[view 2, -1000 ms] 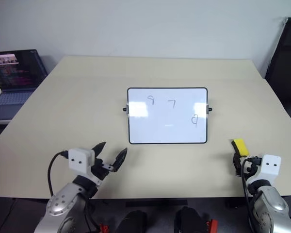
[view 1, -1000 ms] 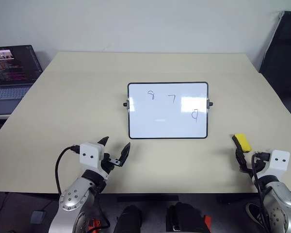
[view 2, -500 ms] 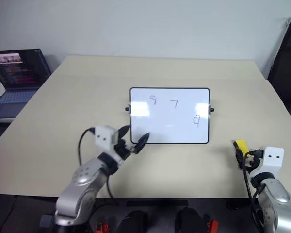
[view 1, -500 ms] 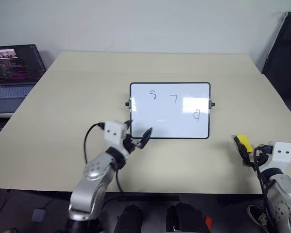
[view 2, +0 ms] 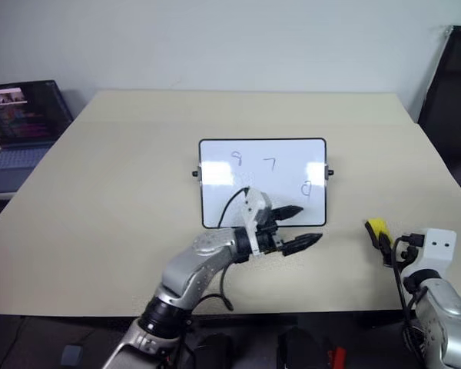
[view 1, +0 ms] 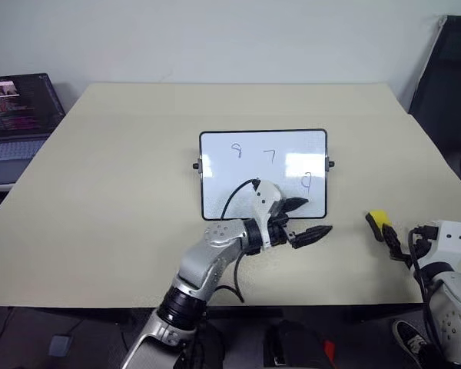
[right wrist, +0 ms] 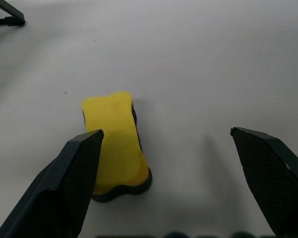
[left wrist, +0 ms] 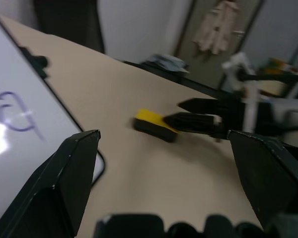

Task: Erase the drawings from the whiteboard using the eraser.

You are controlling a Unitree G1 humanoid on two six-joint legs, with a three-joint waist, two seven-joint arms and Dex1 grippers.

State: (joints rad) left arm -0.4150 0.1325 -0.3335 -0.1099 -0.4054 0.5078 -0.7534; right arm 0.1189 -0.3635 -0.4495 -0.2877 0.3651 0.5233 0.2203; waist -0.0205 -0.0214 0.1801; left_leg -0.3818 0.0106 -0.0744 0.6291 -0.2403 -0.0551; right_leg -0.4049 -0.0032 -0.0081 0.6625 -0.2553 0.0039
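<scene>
The eraser [view 1: 379, 223] lies on the beige worktop [view 1: 123, 184], right of the whiteboard [view 1: 263, 173] and just ahead of the right tool [right wrist: 169, 163], whose fingers stand released either side of it. Its long axis runs roughly along that tool's reach. The left tool [view 1: 307, 219], also released, hovers at the board's near edge, farther off. The drawings [view 1: 269, 156] remain. A laptop [view 1: 19, 115] sits far left.

Count: 1 whiteboard [view 1: 263, 174] carrying 3 drawings [view 1: 236, 150] [view 1: 270, 156] [view 1: 306, 181], 1 eraser [view 1: 379, 220], 1 laptop [view 1: 15, 123], 1 bench [view 1: 123, 169], 2 tools: left tool [view 1: 310, 217], right tool [view 1: 390, 244].
</scene>
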